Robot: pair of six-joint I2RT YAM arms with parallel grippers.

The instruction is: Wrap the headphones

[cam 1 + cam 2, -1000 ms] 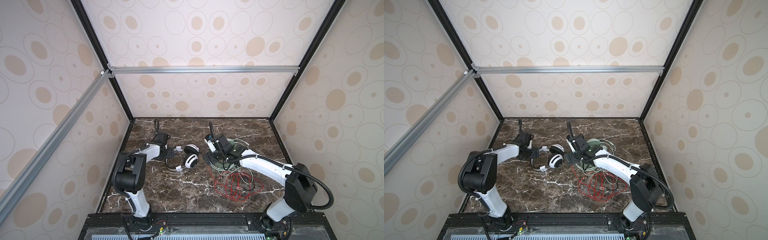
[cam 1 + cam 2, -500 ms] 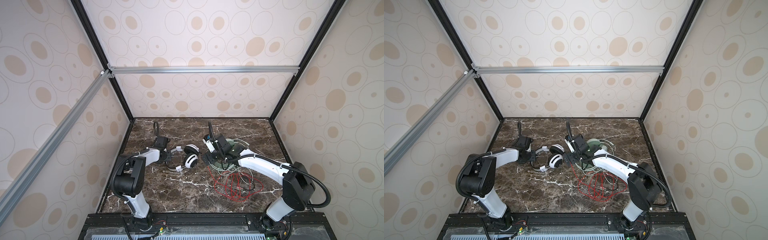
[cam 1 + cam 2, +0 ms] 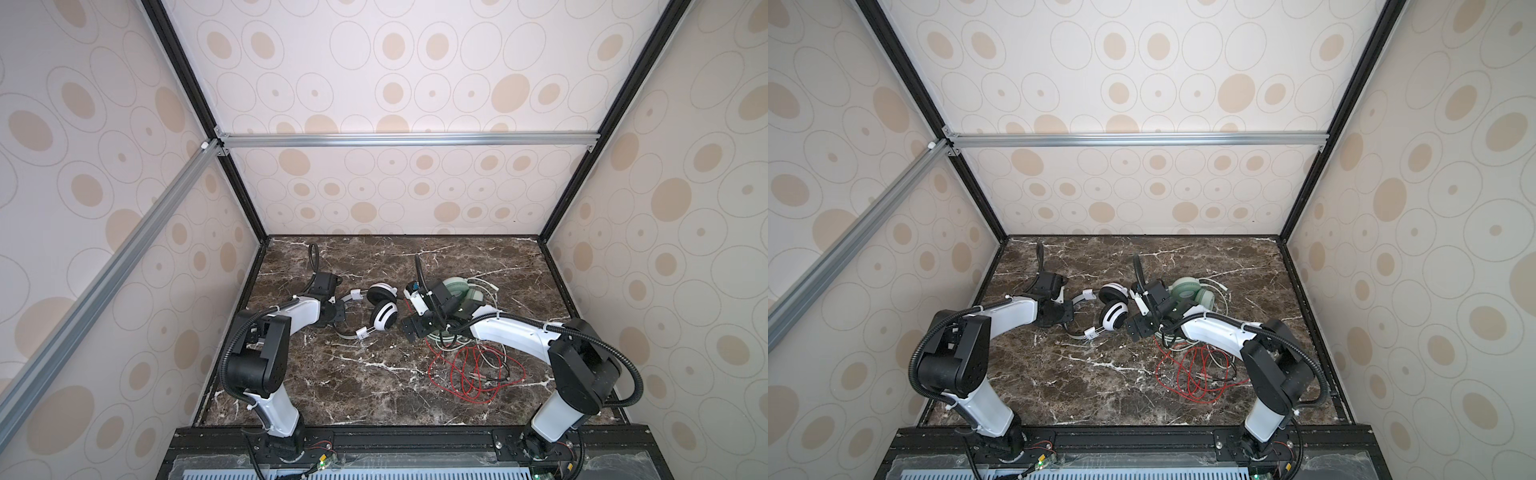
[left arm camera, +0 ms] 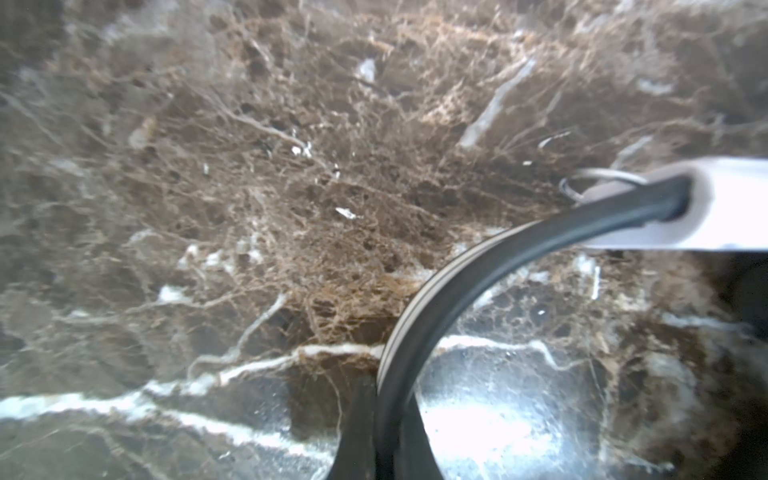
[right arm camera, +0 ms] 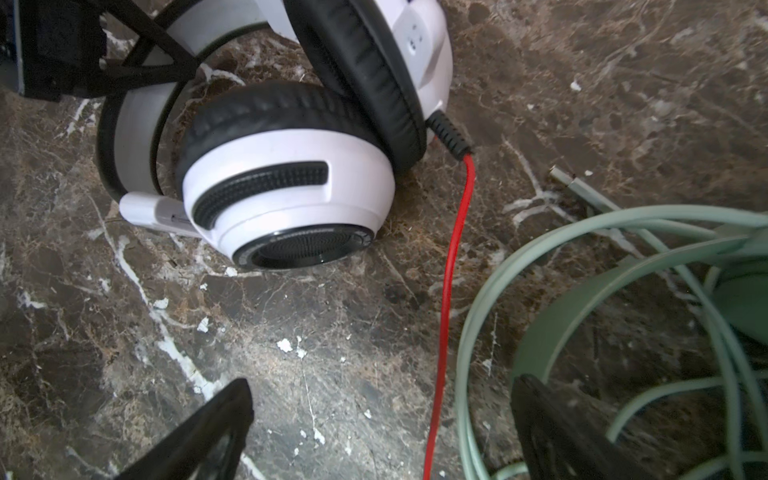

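- Currently, in both top views, the left gripper [image 3: 337, 314] [image 3: 1068, 316] is clamped on the headband [image 3: 345, 332] of the white headset [image 3: 384, 309] [image 3: 1115, 311]. The ear cups lie just beyond its fingertips on the table [image 3: 353, 374].
- In both top views, the right gripper [image 3: 413, 328] [image 3: 1138, 328] stands spread and holds nothing. The white headset is just ahead of its fingers, and the green headset [image 3: 457, 289] [image 3: 1192, 291] is beside its wrist. The red cord [image 3: 469, 374] [image 3: 1192, 374] lies in loose loops behind the fingers.
- Left wrist view: the fingers [image 4: 353, 440] pinch the headband [image 4: 457, 270], which arcs away from them over the table [image 4: 249, 166].
- Right wrist view: the fingers [image 5: 199, 436] are wide apart with the tips clear of all parts. The red cord [image 5: 455, 249] and the green cord [image 5: 540, 241] run between them. The white headset [image 5: 291, 187] lies ahead of the tips and apart from them. The green headset [image 5: 582, 311] shows its band just beside one finger.
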